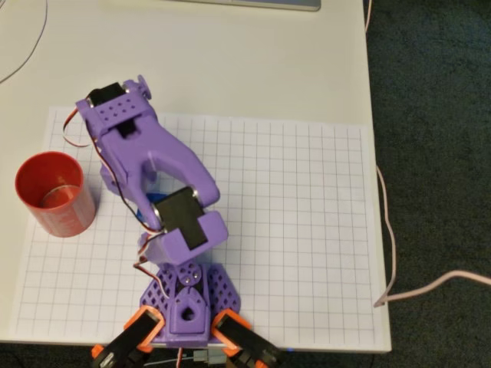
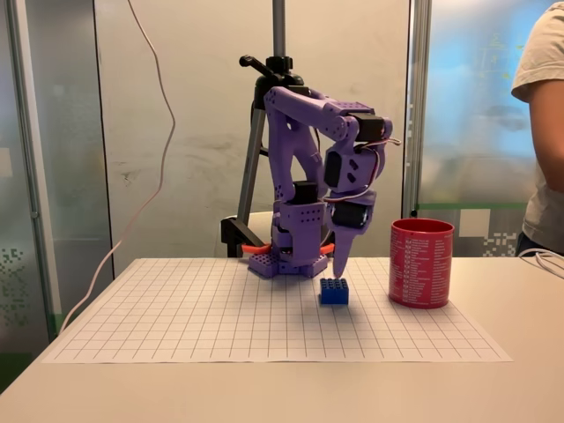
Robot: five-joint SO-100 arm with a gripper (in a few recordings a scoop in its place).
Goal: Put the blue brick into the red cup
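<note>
White gridded paper covers one pale table. One purple printed arm folds down; its claw points at one studded blue brick, jaw state unclear. One red ribbed cylindrical cup stands beside the brick.

In the fixed view the brick sits on the gridded sheet, which lies on the table. The cup stands upright on the sheet to the brick's right, near it but apart. The gripper points down just above the brick, its tip at the studs. The arm's base stands behind the brick at the sheet's far edge, a tripod behind that. A person stands at the far right. In the overhead view the cup stands left of the arm, at the sheet's left edge.
</note>
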